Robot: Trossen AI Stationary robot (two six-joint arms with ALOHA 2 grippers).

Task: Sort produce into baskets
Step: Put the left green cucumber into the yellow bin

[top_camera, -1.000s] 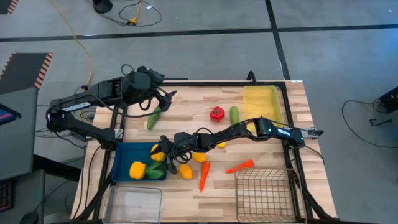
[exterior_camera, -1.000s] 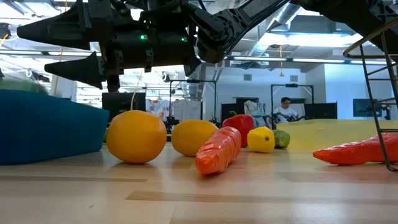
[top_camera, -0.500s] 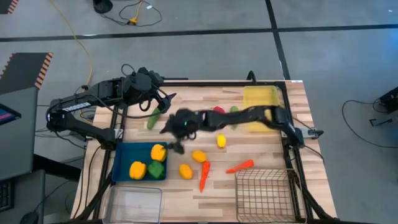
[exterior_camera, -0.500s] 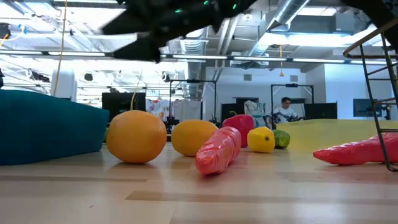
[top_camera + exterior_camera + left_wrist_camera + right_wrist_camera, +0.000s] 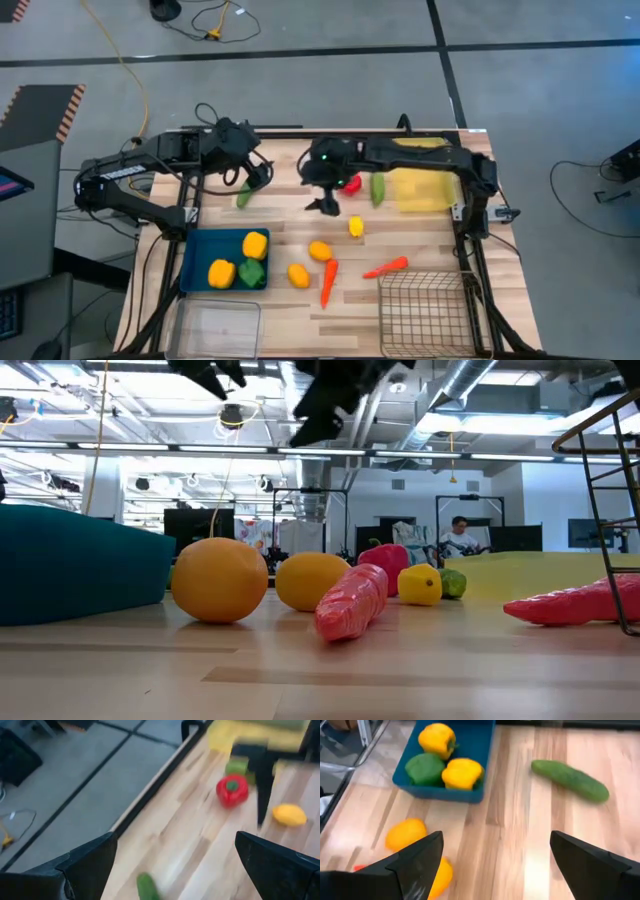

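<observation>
- Here the right gripper [image 5: 328, 203] hangs above the table's middle, near the red pepper [image 5: 350, 183], fingers spread and empty.
- The left gripper [image 5: 255, 178] hovers over a cucumber [image 5: 243, 195], fingers apart, holding nothing.
- The blue tray [image 5: 200, 247] holds two yellow peppers and a green one.
- Lemons [image 5: 320, 250] and carrots [image 5: 385, 268] lie loose on the wood.

The blue tray [image 5: 198, 250] near the table's [image 5: 420, 240] front left corner holds two yellow peppers [image 5: 255, 244] and a green one [image 5: 251, 271]; lemons [image 5: 298, 275], carrots [image 5: 328, 282], cucumbers [image 5: 244, 194] and a red pepper [image 5: 351, 184] lie loose mid-table
</observation>
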